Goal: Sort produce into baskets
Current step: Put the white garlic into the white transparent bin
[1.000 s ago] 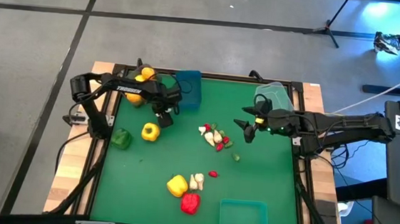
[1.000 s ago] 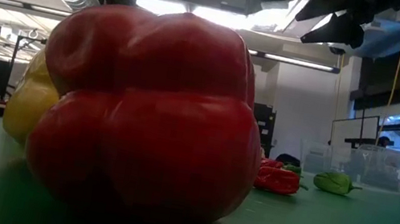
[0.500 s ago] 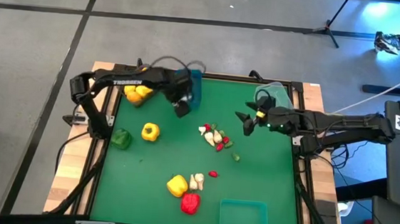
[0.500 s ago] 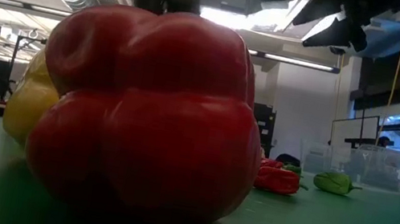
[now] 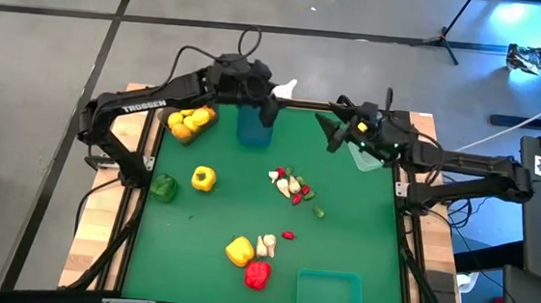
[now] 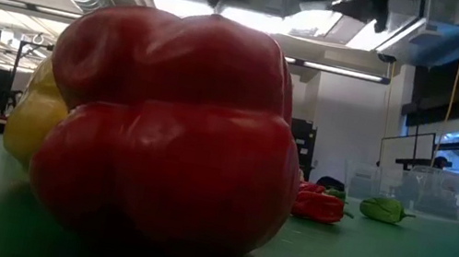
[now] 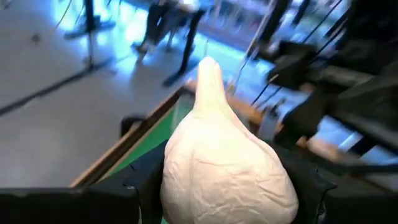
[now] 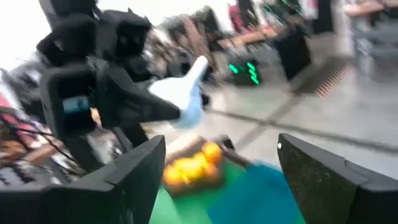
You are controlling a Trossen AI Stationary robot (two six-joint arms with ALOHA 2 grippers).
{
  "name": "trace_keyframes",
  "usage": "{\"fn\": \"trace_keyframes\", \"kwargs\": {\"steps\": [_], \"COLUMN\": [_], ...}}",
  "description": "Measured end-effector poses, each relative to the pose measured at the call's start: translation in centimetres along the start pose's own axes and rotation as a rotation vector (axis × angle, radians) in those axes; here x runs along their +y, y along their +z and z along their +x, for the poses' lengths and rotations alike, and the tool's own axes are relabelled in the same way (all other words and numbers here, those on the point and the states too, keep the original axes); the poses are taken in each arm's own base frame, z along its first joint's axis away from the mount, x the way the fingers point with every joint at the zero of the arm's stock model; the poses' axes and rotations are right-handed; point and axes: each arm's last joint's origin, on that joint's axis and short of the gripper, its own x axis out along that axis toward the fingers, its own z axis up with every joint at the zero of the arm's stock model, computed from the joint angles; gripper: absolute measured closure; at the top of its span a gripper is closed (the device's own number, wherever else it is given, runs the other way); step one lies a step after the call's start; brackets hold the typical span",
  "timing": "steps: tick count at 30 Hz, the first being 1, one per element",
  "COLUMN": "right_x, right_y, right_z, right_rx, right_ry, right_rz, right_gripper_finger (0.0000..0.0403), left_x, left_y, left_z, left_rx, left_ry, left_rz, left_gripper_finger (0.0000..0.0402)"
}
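White garlic piece [image 7: 227, 171] clamped between the fingers of the left gripper [image 5: 273, 98], held up over the far edge of the table just by the blue basket [image 5: 253, 126]. Right gripper [image 5: 334, 137] hangs near the clear basket [image 5: 372, 150] at the far right, jaws wide apart, nothing in them. Yellow-orange fruits [image 5: 188, 122] sit in the far-left grey basket, peppers [image 5: 204, 177] and small bits [image 5: 292, 187] lie loose on the green mat [image 5: 361, 236], teal basket [image 5: 330, 294] at the near edge

4 baskets [image 5: 330, 294]; 4 bell peppers [image 5: 205, 177]; 2 arms [image 5: 138, 110].
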Motion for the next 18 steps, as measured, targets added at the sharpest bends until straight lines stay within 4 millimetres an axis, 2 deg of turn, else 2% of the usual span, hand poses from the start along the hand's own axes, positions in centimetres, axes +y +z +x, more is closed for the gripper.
{"fn": "trace_keyframes", "kwargs": {"steps": [6, 13, 18], "right_x": [-0.4, 0.4, 0.8], "right_y": [0.9, 2.0, 2.4], "right_z": [2.2, 2.2, 2.5], "right_rx": [-0.094, -0.104, -0.088], "right_ry": [0.188, 0.344, 0.360], "right_rz": [0.026, -0.113, -0.106], "right_gripper_finger": [0.0100, 0.0100, 0.0100], "left_x": [-2.4, -3.9, -4.4], "left_y": [0.1, -0.4, -0.4], "left_z": [0.1, 0.1, 0.0], "left_rx": [-0.057, -0.047, -0.063], "left_ry": [-0.097, -0.134, -0.153], "left_rz": [0.065, 0.087, 0.095], "left_gripper_finger": [0.0180, 0.0180, 0.0180]}}
